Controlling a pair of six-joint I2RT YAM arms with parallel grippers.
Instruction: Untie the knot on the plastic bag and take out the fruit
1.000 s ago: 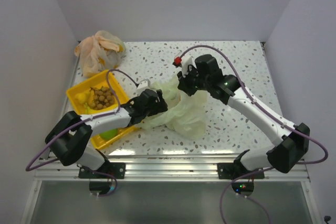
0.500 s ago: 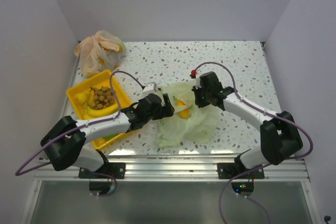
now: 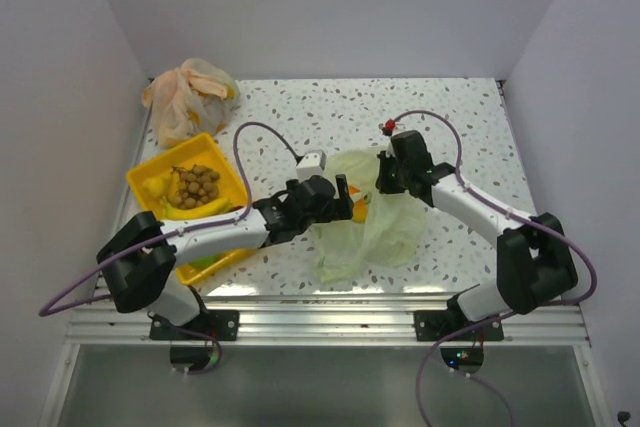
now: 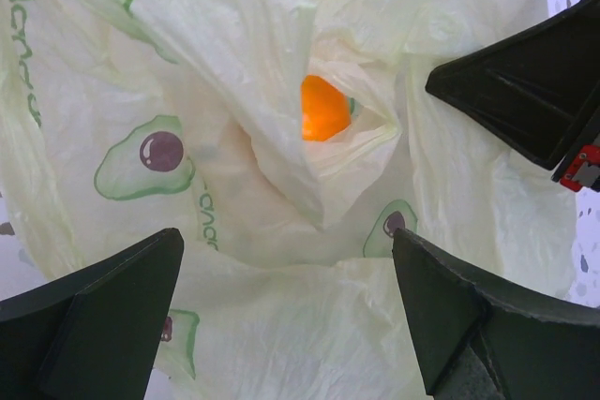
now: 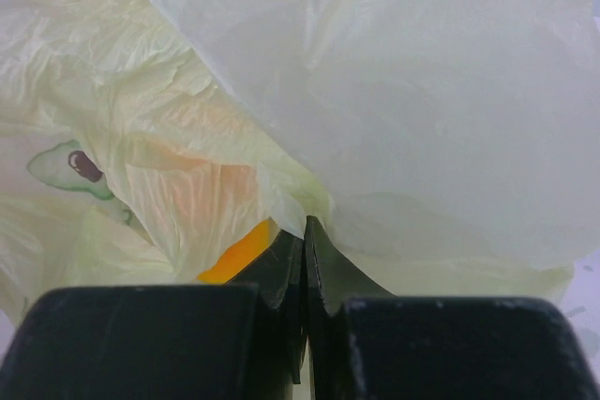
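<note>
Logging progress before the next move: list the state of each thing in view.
Plastic bag: mouth open, crumpled.
Orange fruit: inside the bag, partly showing.
Left pincer: open, over the bag's mouth.
Right pincer: shut on the bag's edge.
Yellow tray: holds banana and brown fruits.
Orange bag: bunched, far left corner.

Top camera looks down from behind; both wrist cameras, very close, apparently share the plastic bag (image 4: 234,44).

fruit (image 4: 323,108) inside plastic bag (image 3: 385,232) (centre), tray (image 3: 136,183) left
</note>
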